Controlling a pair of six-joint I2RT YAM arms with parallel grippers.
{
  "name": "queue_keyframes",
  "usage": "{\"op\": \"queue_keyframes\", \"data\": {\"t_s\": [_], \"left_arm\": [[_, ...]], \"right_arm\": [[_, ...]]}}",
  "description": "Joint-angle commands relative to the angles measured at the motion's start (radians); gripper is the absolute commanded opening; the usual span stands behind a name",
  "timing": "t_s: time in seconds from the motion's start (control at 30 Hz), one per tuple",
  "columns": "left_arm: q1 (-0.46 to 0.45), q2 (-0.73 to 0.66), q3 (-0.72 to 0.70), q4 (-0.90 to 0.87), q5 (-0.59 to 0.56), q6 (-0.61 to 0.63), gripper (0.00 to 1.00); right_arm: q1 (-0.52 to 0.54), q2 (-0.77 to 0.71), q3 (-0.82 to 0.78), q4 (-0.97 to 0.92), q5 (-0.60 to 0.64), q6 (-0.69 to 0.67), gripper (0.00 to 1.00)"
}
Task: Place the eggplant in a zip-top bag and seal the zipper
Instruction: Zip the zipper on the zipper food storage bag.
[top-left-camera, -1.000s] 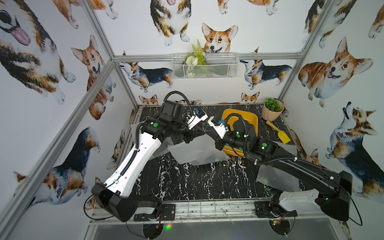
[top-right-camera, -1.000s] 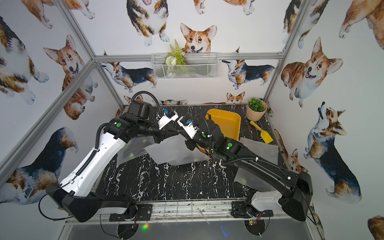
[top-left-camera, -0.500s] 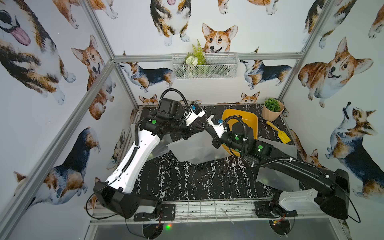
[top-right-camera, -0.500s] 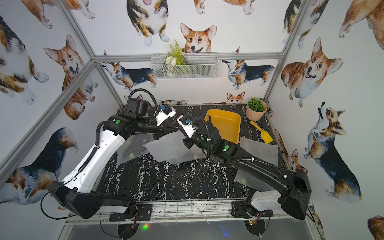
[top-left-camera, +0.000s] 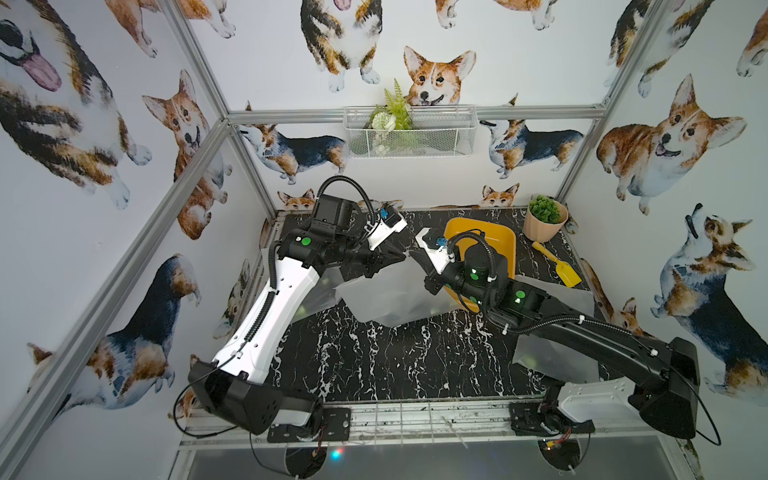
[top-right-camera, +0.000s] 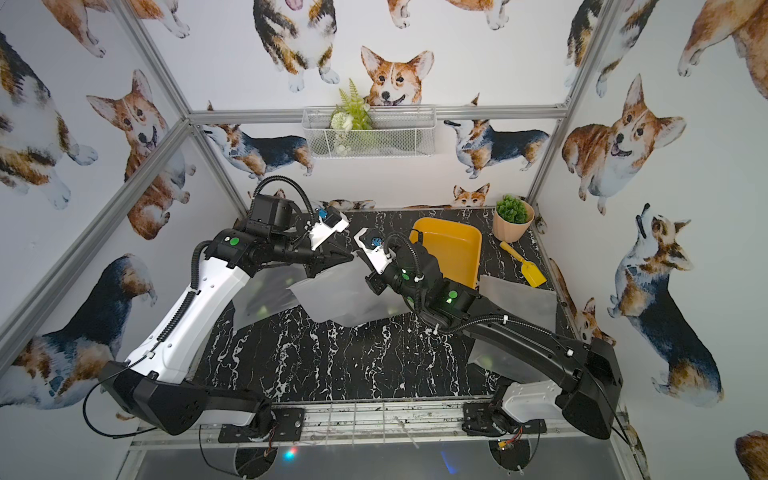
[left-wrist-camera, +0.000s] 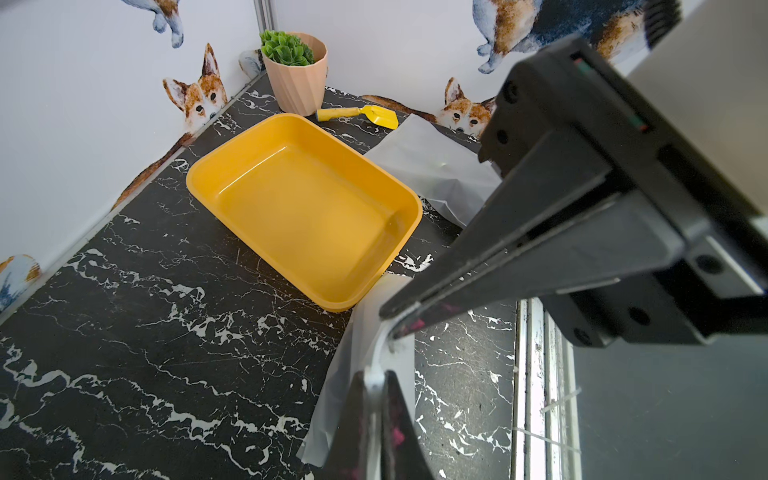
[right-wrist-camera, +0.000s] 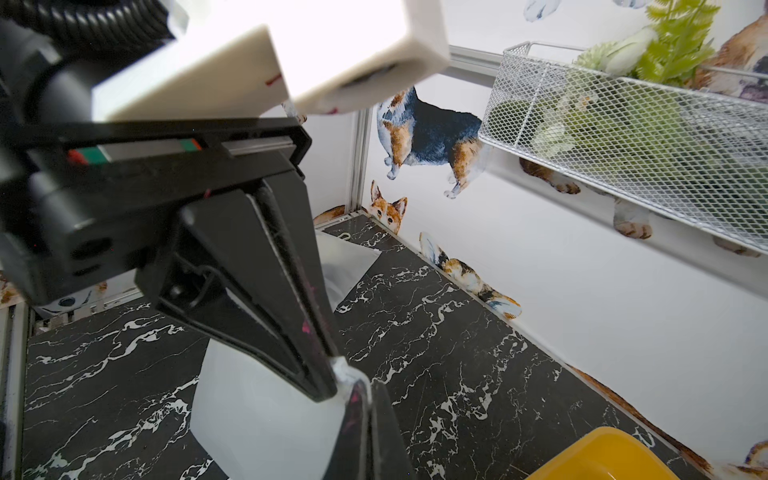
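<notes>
A frosted zip-top bag (top-left-camera: 390, 295) (top-right-camera: 349, 295) hangs from its top edge above the black marble table, its lower part clear of the table. My left gripper (top-left-camera: 400, 258) (left-wrist-camera: 376, 374) is shut on the bag's zipper strip (left-wrist-camera: 380, 349). My right gripper (top-left-camera: 412, 255) (right-wrist-camera: 363, 384) is shut on the same strip right beside it, the two sets of fingertips almost touching. In the right wrist view the bag (right-wrist-camera: 257, 407) hangs below the left gripper's fingers (right-wrist-camera: 291, 324). The eggplant does not show in any view.
An empty yellow tray (top-left-camera: 490, 245) (left-wrist-camera: 303, 208) lies just behind the right arm. A potted plant (top-left-camera: 544, 220) and a yellow toy shovel (top-left-camera: 561, 270) stand at the back right. Other flat bags lie at the left (top-left-camera: 316, 291) and at the right (top-left-camera: 557, 299). A wire basket (top-left-camera: 409, 133) hangs on the back wall.
Both grippers, still shut on the bag's top edge, have risen slightly, and the bag has moved with them.
</notes>
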Motion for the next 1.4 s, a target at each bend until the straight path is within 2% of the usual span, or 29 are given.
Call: {"op": "queue_keyframes", "data": {"t_s": [0.0, 0.33, 0.7, 1.37], "left_arm": [[0.023, 0.0, -0.013, -0.119, -0.114, 0.019, 0.05], [0.083, 0.04, 0.012, -0.128, -0.14, 0.016, 0.06], [0.155, 0.077, 0.04, -0.129, -0.221, 0.013, 0.07], [0.223, 0.087, 0.057, -0.123, -0.306, 0.003, 0.07]], "right_arm": [[-0.019, -0.013, 0.015, 0.125, 0.167, -0.014, 0.0], [-0.085, -0.016, 0.019, 0.125, 0.21, -0.003, 0.0], [-0.171, -0.009, 0.001, 0.135, 0.278, 0.001, 0.0], [-0.226, 0.0, -0.008, 0.133, 0.314, 0.009, 0.0]]}}
